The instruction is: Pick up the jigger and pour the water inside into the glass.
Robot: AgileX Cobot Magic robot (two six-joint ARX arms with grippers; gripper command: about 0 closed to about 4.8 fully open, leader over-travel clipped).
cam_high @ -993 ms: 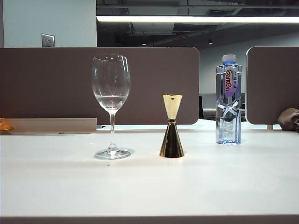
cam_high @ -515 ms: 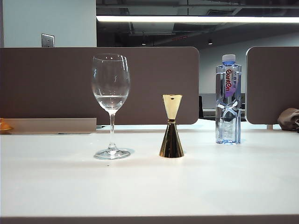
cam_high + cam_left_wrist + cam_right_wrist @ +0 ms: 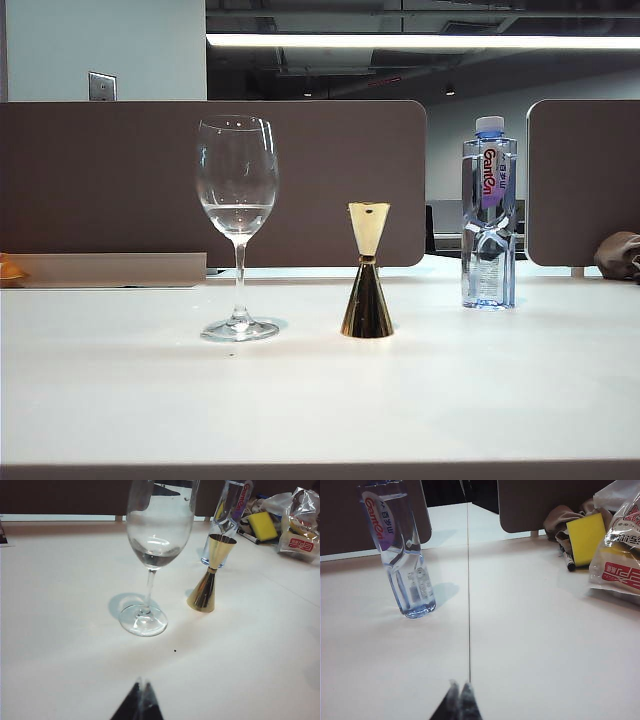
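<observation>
The gold hourglass jigger [image 3: 368, 275] stands upright mid-table, just right of the tall stemmed glass [image 3: 238, 200]. A little clear water [image 3: 238, 215] lies in the bowl of the glass; the inside of the jigger is hidden. In the left wrist view the glass [image 3: 155, 555] and the jigger [image 3: 210, 575] stand well ahead of my left gripper [image 3: 141, 687], which is shut and holds nothing. My right gripper [image 3: 459, 687] is also shut and empty, hovering over bare table a good way short of the bottle. Neither gripper shows in the exterior view.
A white-capped plastic bottle [image 3: 489, 215] stands right of the jigger. Brown partition panels [image 3: 300, 180] wall the table's back edge. A yellow sponge [image 3: 586, 535], a marker [image 3: 567, 560], a crinkly snack packet [image 3: 620, 570] and a brown cloth [image 3: 618, 255] lie at the far right.
</observation>
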